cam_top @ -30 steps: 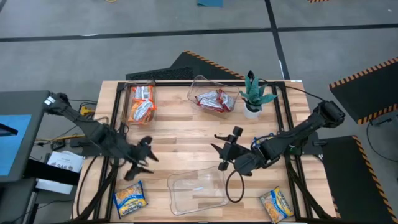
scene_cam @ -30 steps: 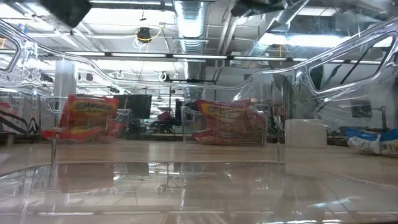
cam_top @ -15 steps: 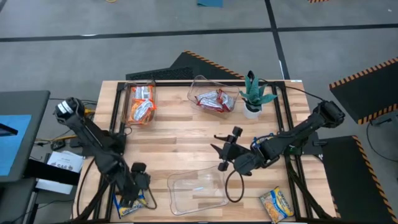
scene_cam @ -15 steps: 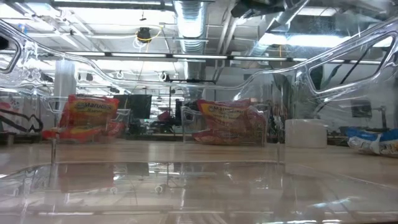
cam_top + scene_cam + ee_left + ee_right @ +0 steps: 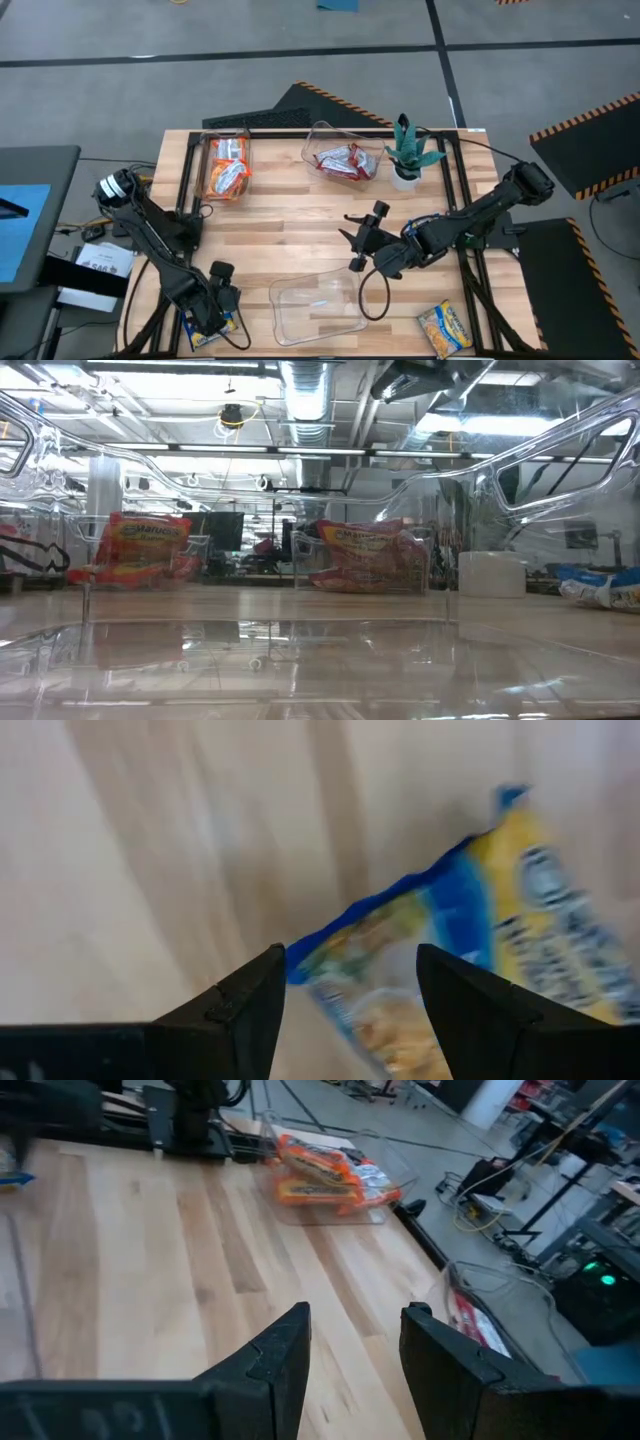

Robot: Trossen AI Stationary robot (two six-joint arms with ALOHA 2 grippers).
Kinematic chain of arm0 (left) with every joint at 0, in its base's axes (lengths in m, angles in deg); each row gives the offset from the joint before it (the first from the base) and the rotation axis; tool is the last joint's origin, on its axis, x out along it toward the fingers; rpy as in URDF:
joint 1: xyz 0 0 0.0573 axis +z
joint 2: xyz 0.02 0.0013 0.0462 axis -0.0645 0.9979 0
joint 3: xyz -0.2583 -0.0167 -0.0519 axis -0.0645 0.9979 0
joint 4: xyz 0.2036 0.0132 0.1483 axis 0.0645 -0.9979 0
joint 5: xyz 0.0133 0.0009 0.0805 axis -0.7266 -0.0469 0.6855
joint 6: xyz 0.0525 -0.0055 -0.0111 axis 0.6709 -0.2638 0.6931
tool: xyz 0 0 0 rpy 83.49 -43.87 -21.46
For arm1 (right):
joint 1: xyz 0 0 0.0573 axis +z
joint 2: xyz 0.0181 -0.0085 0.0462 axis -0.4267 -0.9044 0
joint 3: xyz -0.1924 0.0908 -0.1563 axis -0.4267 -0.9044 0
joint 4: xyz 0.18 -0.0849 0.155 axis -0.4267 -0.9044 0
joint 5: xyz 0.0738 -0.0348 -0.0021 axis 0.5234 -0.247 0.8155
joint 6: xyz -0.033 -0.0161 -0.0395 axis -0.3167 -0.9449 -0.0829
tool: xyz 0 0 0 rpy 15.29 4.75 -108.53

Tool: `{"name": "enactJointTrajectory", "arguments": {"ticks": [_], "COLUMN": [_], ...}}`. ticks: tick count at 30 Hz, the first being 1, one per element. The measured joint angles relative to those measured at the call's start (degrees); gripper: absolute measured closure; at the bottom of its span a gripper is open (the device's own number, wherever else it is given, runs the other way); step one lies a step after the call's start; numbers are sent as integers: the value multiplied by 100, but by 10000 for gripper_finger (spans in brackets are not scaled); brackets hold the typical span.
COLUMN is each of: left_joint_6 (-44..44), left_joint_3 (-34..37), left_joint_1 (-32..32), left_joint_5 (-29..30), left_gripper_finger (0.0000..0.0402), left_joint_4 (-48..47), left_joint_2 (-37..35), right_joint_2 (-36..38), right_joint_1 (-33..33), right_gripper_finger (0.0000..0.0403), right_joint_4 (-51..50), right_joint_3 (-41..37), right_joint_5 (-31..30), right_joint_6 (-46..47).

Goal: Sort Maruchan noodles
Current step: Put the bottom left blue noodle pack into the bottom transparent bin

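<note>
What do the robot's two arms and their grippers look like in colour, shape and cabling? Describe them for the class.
Both arms are dark, jointed and slender. The left arm has a pale round joint cap. The left gripper and right gripper each have two black, angular, wedge-like fingers. A black cable loops beneath the right arm.

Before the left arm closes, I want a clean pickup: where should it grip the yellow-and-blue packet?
Grip the blue end seam of the yellow-and-blue packet, coming straight down. It lies flat on the table, and the left gripper already straddles that corner.
</note>
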Motion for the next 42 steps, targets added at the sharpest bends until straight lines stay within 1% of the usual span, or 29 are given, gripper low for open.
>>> {"name": "enactJointTrajectory", "arguments": {"ticks": [4, 8, 11, 13, 15, 17, 19, 21, 22, 24, 26, 30, 32, 38, 40, 42], "left_joint_6": [38, 235, 303, 299, 284, 302, 330, 352, 369, 407, 446, 578, 580, 574, 529, 337], "left_joint_3": [0, -28, -35, -29, -25, -19, -2, 11, 24, 24, 24, 24, 24, 24, 24, 22], "left_joint_1": [-6, -7, 19, 33, 42, 42, 42, 54, 59, 44, 45, 95, 152, 355, 430, 527], "left_joint_5": [-22, -154, -125, -103, -45, -33, 50, 136, 115, 108, 72, 333, 475, 1175, 1224, 1134], "left_gripper_finger": [194, 194, 195, 202, 223, 256, 303, 361, 380, 394, 399, 401, 401, 401, 401, 402], "left_joint_4": [-217, -139, -137, -143, -147, -172, -198, -144, -162, -174, -219, -272, -319, -494, -494, -494], "left_joint_2": [215, 444, 534, 541, 545, 553, 578, 615, 631, 603, 604, 431, 204, -731, -1001, -1229], "right_joint_2": [-1, -1, -1, -1, -1, -1, -1, -1, -1, -1, -1, -1, -1, -1, -1, -3], "right_joint_1": [2, 2, 2, 2, 2, 2, 2, 2, 2, 2, 2, 2, 2, 2, 2, 2], "right_gripper_finger": [227, 227, 227, 227, 227, 227, 227, 227, 227, 227, 227, 227, 227, 227, 227, 227], "right_joint_4": [-4, -24, -25, -26, -30, -29, -29, -28, -31, -36, -38, -51, -53, -53, -51, -51], "right_joint_3": [0, 0, 0, 0, 0, 0, 0, 0, 0, 0, 0, 0, 0, 0, 0, 0], "right_joint_5": [56, 57, 57, 57, 56, 56, 56, 56, 56, 54, 55, 53, 53, 53, 53, 51], "right_joint_6": [0, 0, -2, -2, -2, -3, -4, 8, 30, 70, 87, 90, 90, 97, 102, 103]}}
